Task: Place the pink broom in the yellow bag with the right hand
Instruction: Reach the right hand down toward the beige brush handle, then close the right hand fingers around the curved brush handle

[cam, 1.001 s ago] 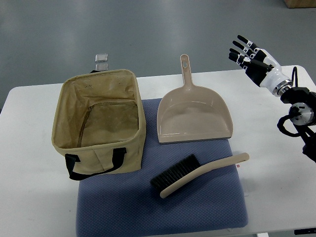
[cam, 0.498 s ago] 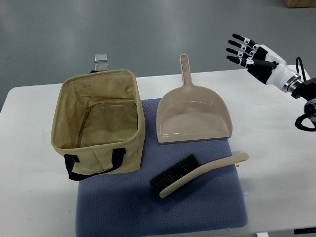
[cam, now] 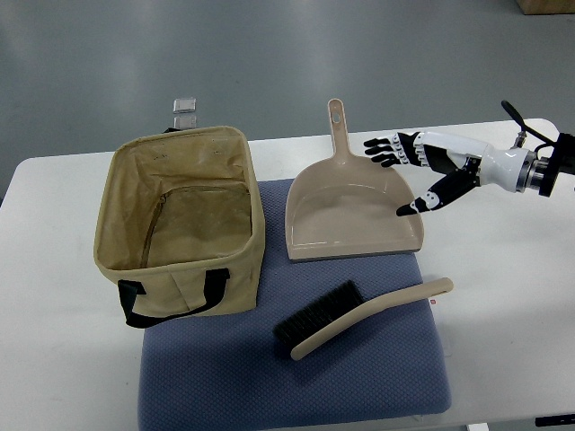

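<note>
Right hand (cam: 422, 171) over the right rim of the dustpan (cam: 352, 215), fingers spread, thumb pointing down toward the pan's right wall, holding nothing. Arm reaching in from the right edge of the picture, cut off there past the wrist. Impossible to tell whether the thumb tip touches the pan or hangs just above it.

Pink broom (cam: 359, 318) lying flat on the blue mat (cam: 296, 386), near the mat's front right part, dark bristles toward the mat's middle, handle end reaching the mat's right edge. Well apart from the hand, with the dustpan's front lip between them. A small red spot just beside the handle tip, too small to make out.

Yellow bag (cam: 180, 224) standing open on the left part of the white table (cam: 54, 359), its right side on the mat's left edge, nothing visible inside, black strap hanging at its front. Small clear object (cam: 185, 108) behind the bag at the table's far edge, partly hidden by the bag's rim. Table's front edge and right corner cut off by the frame.
</note>
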Motion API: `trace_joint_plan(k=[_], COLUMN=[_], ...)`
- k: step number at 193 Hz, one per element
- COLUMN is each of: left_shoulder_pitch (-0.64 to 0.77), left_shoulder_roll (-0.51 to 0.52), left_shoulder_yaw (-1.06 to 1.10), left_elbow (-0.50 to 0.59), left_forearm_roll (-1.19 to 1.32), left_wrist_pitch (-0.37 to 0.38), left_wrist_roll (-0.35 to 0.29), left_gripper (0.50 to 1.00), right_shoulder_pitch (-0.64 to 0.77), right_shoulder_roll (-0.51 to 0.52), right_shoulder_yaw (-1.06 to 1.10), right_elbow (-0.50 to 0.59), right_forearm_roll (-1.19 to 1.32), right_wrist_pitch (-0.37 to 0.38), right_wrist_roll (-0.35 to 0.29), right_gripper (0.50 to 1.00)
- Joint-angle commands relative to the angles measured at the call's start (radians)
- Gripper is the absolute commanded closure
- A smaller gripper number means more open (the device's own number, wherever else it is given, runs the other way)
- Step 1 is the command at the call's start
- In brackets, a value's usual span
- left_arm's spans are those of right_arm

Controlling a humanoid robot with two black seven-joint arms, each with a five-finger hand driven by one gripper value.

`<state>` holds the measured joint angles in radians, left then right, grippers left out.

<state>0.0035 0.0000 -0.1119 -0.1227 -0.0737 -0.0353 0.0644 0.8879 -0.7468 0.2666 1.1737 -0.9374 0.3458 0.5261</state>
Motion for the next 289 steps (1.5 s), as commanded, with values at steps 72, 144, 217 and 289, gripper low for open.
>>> trace_joint_plan(k=[72, 144, 217, 289], left_shoulder_pitch=[0.0, 0.001, 0.001, 0.001], left_shoulder_roll=[0.0, 0.0, 0.0, 0.0], left_shoulder_yaw=[0.0, 0.0, 0.0, 0.0], left_elbow=[0.0, 0.0, 0.0, 0.0], left_forearm_roll=[0.0, 0.0, 0.0, 0.0], left_wrist_pitch=[0.0, 0.0, 0.0, 0.0], left_wrist_roll=[0.0, 0.0, 0.0, 0.0], left_gripper=[0.5, 0.5, 0.5, 0.5], right_shoulder_pitch=[0.017, 0.017, 0.014, 0.008], right_shoulder_roll=[-0.141, -0.149, -0.097, -0.071], right_shoulder_yaw=[-0.187, -0.276, -0.323, -0.331], right_elbow=[0.265, 0.293, 0.293, 0.29], right_forearm_roll=[-0.445, -0.548, -0.635, -0.698], right_wrist_pitch=[-0.226, -0.369, -0.427, -0.456], right_wrist_roll=[-0.029, -0.123, -0.173, -0.23], right_gripper=[0.599, 0.671, 0.701, 0.775])
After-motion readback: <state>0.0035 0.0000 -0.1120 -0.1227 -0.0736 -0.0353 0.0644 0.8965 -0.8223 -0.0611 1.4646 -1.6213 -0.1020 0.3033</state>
